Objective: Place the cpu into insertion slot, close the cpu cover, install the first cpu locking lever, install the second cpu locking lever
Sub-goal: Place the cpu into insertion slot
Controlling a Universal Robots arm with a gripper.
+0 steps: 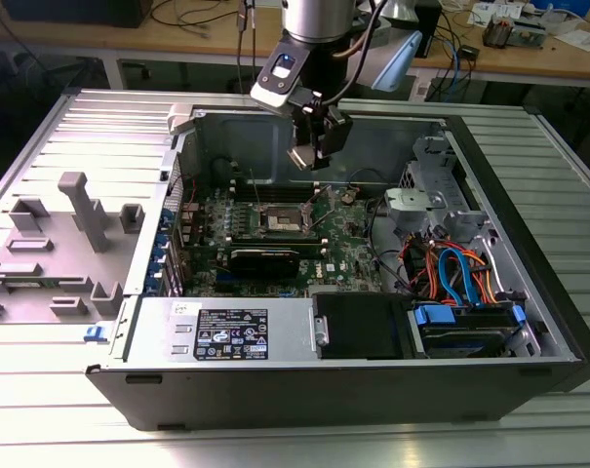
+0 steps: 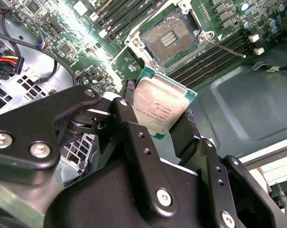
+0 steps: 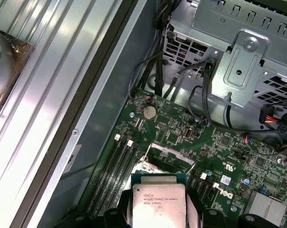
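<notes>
At the exterior view's left, a grey plastic fixture (image 1: pixel 80 219) sat on the ridged table (image 1: pixel 41 429) beside the open computer case (image 1: pixel 373 390). Toward the middle, the gripper (image 1: pixel 309 156) hung above the motherboard (image 1: pixel 348 244), its fingers (image 2: pixel 129 118) clamped on opposite edges of the cpu (image 2: pixel 160 107), which was held clear of the board. Below it the insertion slot (image 2: pixel 168 38) lay uncovered, its dark centre showing. Further right, orange and blue cables (image 1: pixel 460 273) crowded the drive bay.
</notes>
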